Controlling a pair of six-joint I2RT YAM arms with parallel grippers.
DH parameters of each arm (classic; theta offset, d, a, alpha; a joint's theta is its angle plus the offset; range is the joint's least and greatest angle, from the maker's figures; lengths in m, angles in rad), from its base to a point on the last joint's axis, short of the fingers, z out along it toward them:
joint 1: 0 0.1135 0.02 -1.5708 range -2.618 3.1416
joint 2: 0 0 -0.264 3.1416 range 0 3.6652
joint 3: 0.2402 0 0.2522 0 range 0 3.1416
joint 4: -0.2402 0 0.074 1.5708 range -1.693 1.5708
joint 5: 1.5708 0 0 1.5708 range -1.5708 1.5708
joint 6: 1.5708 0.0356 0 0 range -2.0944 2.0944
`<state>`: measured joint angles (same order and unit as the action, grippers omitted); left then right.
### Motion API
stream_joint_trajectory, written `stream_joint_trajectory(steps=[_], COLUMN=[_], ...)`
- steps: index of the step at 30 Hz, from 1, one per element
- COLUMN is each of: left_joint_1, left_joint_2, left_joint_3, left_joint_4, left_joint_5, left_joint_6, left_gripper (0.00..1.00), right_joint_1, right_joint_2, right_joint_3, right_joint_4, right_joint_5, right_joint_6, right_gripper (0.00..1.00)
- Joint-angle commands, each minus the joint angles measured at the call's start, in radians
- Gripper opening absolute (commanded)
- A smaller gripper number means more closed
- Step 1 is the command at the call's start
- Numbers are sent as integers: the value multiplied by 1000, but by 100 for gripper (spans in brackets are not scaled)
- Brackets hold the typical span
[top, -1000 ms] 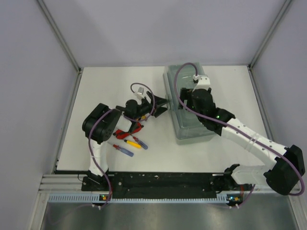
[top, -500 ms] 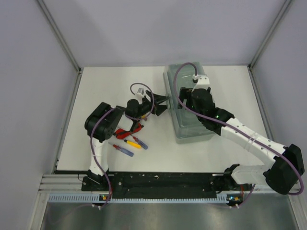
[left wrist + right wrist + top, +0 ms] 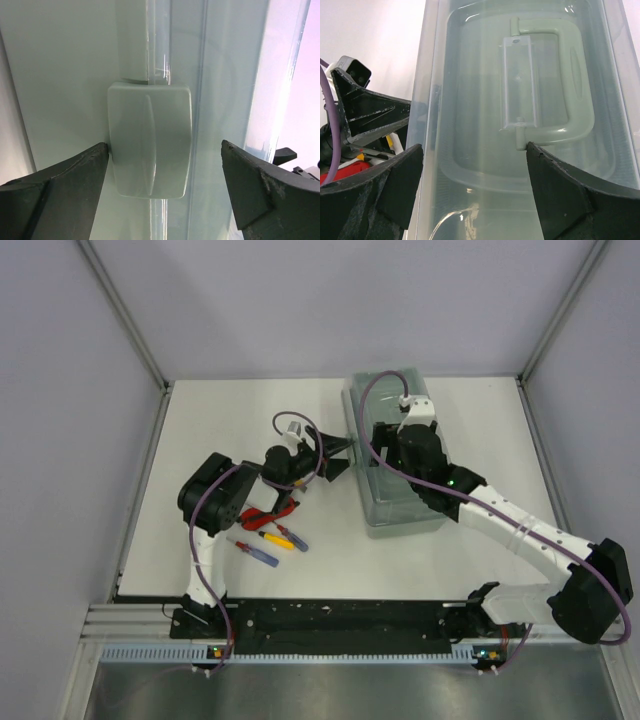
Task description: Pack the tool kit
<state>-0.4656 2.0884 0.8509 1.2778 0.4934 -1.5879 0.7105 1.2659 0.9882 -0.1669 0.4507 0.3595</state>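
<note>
The grey-green toolbox (image 3: 398,516) lies closed under its translucent lid (image 3: 485,75), whose handle (image 3: 580,75) is folded flat. My left gripper (image 3: 342,456) stands open against the box's left side. Its fingers flank the side latch (image 3: 150,140) and do not clasp it. My right gripper (image 3: 378,448) hovers open over the lid's left edge, one finger (image 3: 395,175) just inside the box's edge and the other finger (image 3: 570,190) by the handle. Red-handled pliers (image 3: 268,512) and three screwdrivers, among them a yellow one (image 3: 275,540), lie loose on the table left of the box.
The white table (image 3: 230,420) is walled at the back and both sides. The left arm's elbow (image 3: 215,500) stands beside the loose tools. The right arm (image 3: 520,535) stretches from the near right corner across to the box.
The left gripper has edged slightly away from me along the box's side. The right arm has hardly moved.
</note>
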Motion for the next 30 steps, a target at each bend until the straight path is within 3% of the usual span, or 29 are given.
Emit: stream_joint_trajectory(steps=[1,9,19,30], left_joint_1=[-74,-90,-90,-90], left_joint_2=[36,50,-2,-56], left_joint_3=[68,89,103,106], left_joint_4=[249,272,128,-4], left_joint_5=[93,105,117,96], left_joint_6=[43,31,117,190], left_gripper=[95,64,22,15], right_joint_1=[10,10,9,10], right_joint_2=[162,165,178,181], right_joint_3=[-148,-155,-169,-178], right_joint_4=[-324,-316,-313,-306], right_joint_5=[-228,-233,-227,-221], right_joint_6=[116,114,113,121], right_gripper=[81,81,81,81])
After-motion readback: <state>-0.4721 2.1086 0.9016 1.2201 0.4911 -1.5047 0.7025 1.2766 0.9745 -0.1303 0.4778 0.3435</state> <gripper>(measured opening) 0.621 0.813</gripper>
